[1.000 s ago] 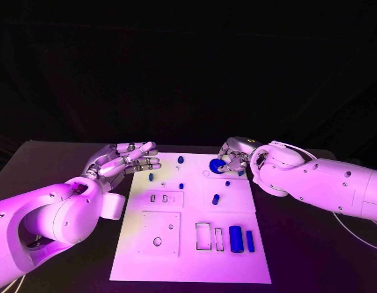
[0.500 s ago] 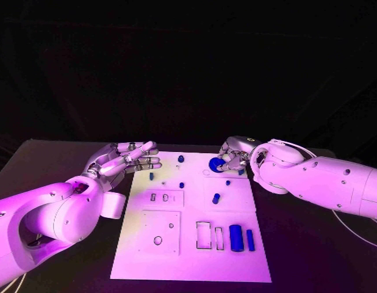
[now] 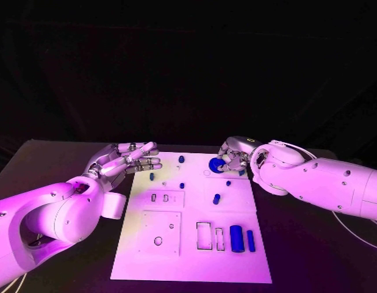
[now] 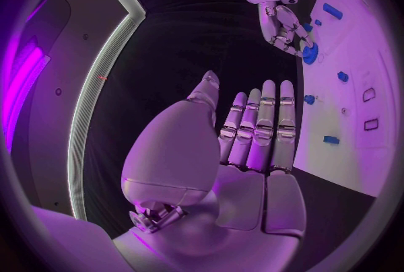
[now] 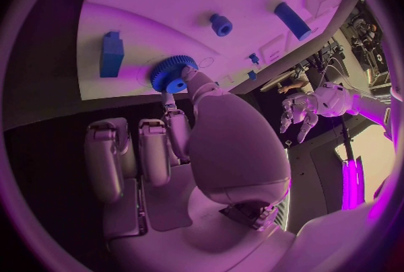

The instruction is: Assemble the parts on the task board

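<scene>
Board's (image 3: 191,244) far edge: gear (image 3: 216,165) (pinched).

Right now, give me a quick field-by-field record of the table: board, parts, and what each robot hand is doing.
surface: black table
task board: white plate, lying flat at the middle of the table
right robot hand: pinches a blue gear at the board's far right corner
left robot hand: holds nothing, fingers spread, at the board's far left edge
loose parts: blue cylinder beside a slimmer blue bar on the near right; small blue pieces across the far half
empty slots: rectangular cutouts left of the cylinder
</scene>
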`<state>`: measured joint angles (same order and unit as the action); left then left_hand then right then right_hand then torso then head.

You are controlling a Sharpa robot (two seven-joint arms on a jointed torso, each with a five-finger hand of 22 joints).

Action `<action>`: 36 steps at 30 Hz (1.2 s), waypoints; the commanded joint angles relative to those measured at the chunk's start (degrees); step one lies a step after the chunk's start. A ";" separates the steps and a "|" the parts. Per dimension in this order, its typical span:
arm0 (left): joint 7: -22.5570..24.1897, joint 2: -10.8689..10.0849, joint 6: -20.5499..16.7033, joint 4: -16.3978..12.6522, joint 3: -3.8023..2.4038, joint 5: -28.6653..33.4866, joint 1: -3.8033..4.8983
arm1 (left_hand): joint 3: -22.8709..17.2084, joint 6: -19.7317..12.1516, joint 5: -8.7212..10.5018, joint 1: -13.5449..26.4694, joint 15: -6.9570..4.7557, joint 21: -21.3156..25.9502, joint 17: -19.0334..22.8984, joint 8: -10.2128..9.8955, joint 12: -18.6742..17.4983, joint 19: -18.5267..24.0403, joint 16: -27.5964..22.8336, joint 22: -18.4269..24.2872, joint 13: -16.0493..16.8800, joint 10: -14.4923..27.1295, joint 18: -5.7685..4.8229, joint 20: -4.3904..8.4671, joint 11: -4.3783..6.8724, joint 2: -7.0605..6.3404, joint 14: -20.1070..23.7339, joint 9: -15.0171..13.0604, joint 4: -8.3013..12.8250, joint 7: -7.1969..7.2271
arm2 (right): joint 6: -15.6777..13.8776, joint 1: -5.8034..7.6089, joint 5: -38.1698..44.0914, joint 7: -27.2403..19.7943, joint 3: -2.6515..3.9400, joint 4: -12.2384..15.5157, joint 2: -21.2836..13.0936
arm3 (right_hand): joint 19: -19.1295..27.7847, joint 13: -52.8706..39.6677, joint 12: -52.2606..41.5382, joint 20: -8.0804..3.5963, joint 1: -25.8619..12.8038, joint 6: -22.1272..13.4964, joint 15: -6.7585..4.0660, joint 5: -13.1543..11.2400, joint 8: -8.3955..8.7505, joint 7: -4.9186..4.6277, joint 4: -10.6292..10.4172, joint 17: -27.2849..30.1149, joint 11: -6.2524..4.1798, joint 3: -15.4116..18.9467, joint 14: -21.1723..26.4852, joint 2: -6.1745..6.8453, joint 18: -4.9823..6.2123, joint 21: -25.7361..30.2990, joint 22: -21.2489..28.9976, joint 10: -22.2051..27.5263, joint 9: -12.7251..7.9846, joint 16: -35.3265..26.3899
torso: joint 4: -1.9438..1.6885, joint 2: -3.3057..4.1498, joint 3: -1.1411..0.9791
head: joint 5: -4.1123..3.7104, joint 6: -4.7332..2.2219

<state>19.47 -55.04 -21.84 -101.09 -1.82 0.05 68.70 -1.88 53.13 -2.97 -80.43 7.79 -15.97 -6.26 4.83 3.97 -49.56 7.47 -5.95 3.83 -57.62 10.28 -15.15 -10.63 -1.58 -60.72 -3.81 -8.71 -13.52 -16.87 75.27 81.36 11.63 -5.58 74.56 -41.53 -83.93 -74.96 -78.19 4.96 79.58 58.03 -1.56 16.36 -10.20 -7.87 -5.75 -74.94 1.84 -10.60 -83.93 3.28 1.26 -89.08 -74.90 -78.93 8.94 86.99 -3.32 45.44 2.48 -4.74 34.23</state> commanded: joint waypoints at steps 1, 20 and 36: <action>0.00 0.16 1.06 -0.04 -0.04 0.10 0.07 | 0.14 -0.33 0.01 -0.13 0.34 0.10 -0.09 -0.21 -0.23 -0.24 -0.37 0.09 -0.08 0.45 0.27 -0.26 -0.10 0.56 0.01 0.08 0.29 -0.12 | -3.85 -0.09 0.46 -1.04 -0.04 0.73 -0.12 | -5.50 -1.20 -0.28 -0.37 0.45 1.88 -0.38 0.53 -0.45 1.35 0.01 -7.77 0.12 -0.42 -4.52 -0.52 -1.05 -0.36 -14.40 -0.39 0.55 0.32 | 0.04 0.01 -0.01 | 0.05 -0.16; -0.50 0.33 0.95 0.28 -0.04 0.09 0.06 | -0.04 -0.39 0.02 -1.17 0.37 0.09 -0.22 -0.41 -0.20 -0.27 -0.69 0.22 -0.01 0.61 0.28 -0.27 -0.12 0.82 -0.15 0.00 1.21 -0.10 | -8.67 0.06 4.01 1.02 0.01 6.08 3.32 | -5.60 -1.65 -0.58 -0.43 -1.28 2.15 -0.31 -1.12 -0.24 1.33 -0.97 -7.77 0.13 -0.34 -4.53 0.14 -1.08 -0.45 -14.52 -0.75 0.47 0.32 | -0.09 -0.03 0.12 | 0.27 -0.39; -0.51 0.64 0.91 0.38 -0.04 0.08 0.07 | -0.03 -0.37 0.02 -1.20 0.37 0.09 -0.22 -0.41 -0.19 -0.27 -0.71 0.22 0.00 0.59 0.28 -0.27 -0.11 0.82 -0.17 0.00 1.25 -0.09 | -6.96 -0.67 3.31 1.83 -0.14 0.97 10.20 | -5.49 -1.46 -0.37 -0.44 -1.65 1.99 -0.30 -1.01 -0.02 1.22 -1.25 -7.53 0.20 -0.50 -4.47 0.16 -1.04 -0.35 -14.39 -0.55 0.39 0.22 | -0.13 0.00 0.07 | 0.98 -0.32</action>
<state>18.78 -54.55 -21.80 -100.69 -1.82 0.06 68.70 -1.89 53.13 -2.97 -81.19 7.79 -15.97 -6.43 4.60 3.97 -49.56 7.09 -5.83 3.84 -57.42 10.28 -15.15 -10.83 -0.82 -60.72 -3.81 -7.90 -13.52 -24.75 74.73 84.23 12.91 -5.71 75.96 -31.64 -84.01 -74.93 -78.63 4.88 78.31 58.34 -1.55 14.97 -10.19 -8.17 -6.74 -74.92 1.84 -11.06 -83.92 3.77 1.27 -89.30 -74.93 -79.34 8.94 86.98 -3.42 45.42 2.59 -3.81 33.85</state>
